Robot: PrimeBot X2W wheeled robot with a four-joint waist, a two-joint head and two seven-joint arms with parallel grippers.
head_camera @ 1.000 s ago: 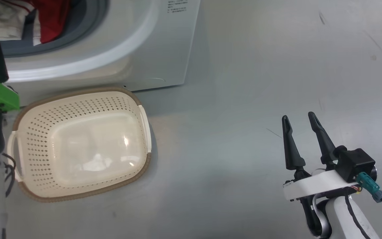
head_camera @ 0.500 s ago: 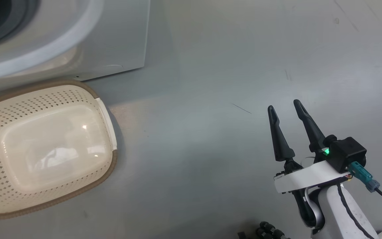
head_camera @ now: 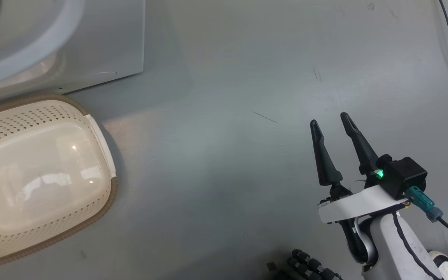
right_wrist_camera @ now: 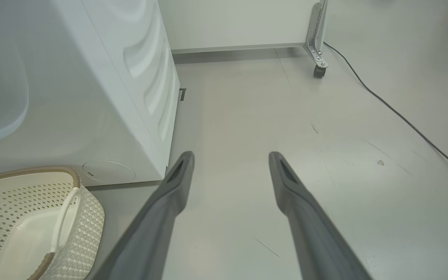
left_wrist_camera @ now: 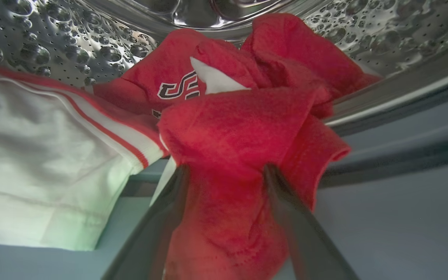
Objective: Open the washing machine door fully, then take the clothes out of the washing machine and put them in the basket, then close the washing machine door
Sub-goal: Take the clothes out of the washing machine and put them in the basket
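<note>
My left gripper [left_wrist_camera: 226,168] is open at the mouth of the washing machine's steel drum [left_wrist_camera: 53,46]. Its two fingers stand either side of a fold of the red garment [left_wrist_camera: 239,128], which hangs over the drum's lip. The white garment with red stripes [left_wrist_camera: 33,155] lies to the left of it. The washing machine [head_camera: 111,39] fills the head view's top left corner, with the cream basket [head_camera: 103,202] on the floor in front of it, nothing inside. Over bare floor at the lower right, my right gripper [head_camera: 329,119] is open and holds nothing. The door is out of view.
The right wrist view shows the right gripper [right_wrist_camera: 231,155], the machine's side [right_wrist_camera: 150,77] and the basket [right_wrist_camera: 33,170] at lower left. A black cable [right_wrist_camera: 403,120] runs across the grey floor at right. A castor on a metal leg [right_wrist_camera: 317,70] stands by the back wall.
The head camera has swung to the right, so the machine and basket sit further left in its view and the left gripper has left that view. The right gripper stays open.
</note>
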